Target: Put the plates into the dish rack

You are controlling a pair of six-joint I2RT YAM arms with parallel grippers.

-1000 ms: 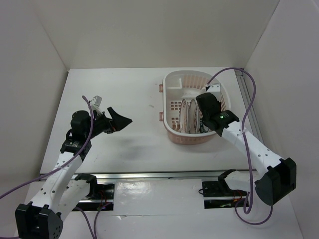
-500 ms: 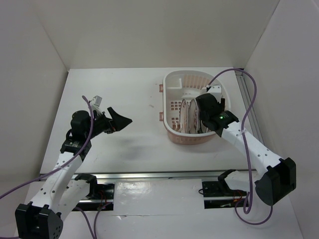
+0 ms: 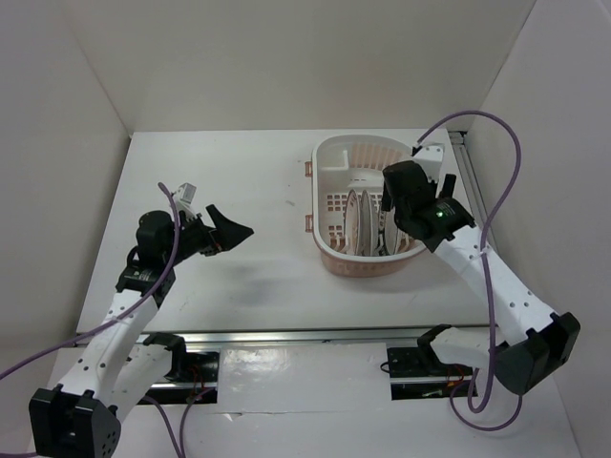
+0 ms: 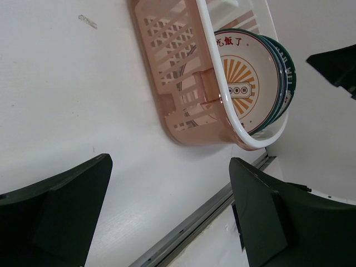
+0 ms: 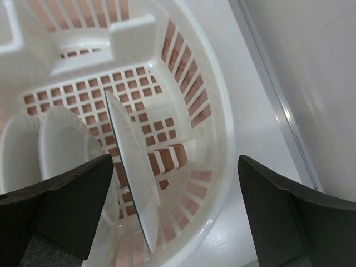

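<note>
The dish rack stands at the back right of the table, white with a peach-pink base. Three plates stand on edge inside it: the orange sunburst plate, a dark green rimmed plate behind it, and a third hidden from the left wrist view. In the right wrist view the nearest plate shows edge-on beside two more plates. My right gripper hovers open over the rack's right half, touching no plate. My left gripper hangs open over bare table, far left of the rack.
A metal rail runs along the table's near edge, and another rail runs along the right side close to the rack. White walls enclose the table on three sides. A small mark lies on the table left of the rack.
My right gripper has opened and let go of the nearest plate, which now stands in the rack, and has lifted straight up. The left arm has not moved.
</note>
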